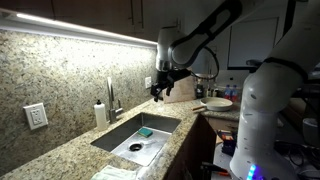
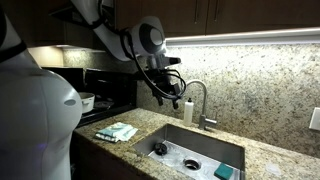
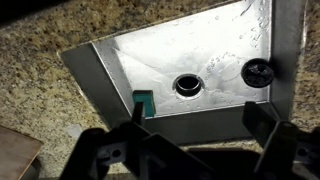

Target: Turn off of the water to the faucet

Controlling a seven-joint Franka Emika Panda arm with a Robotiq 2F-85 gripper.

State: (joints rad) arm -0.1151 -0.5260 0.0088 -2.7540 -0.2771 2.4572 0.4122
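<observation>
Chrome faucet [image 2: 207, 108] stands behind the steel sink [image 2: 215, 142], with a white soap bottle [image 2: 188, 110] just beside it. Water is visible as droplets on the basin floor in the wrist view. Gripper [image 2: 163, 96] hangs in the air near the faucet, not touching it, fingers [image 3: 262, 122] spread wide with nothing between them. Wrist view looks down into the basin: drain [image 3: 188, 85], black stopper [image 3: 258, 72], teal sponge [image 3: 143, 102].
</observation>
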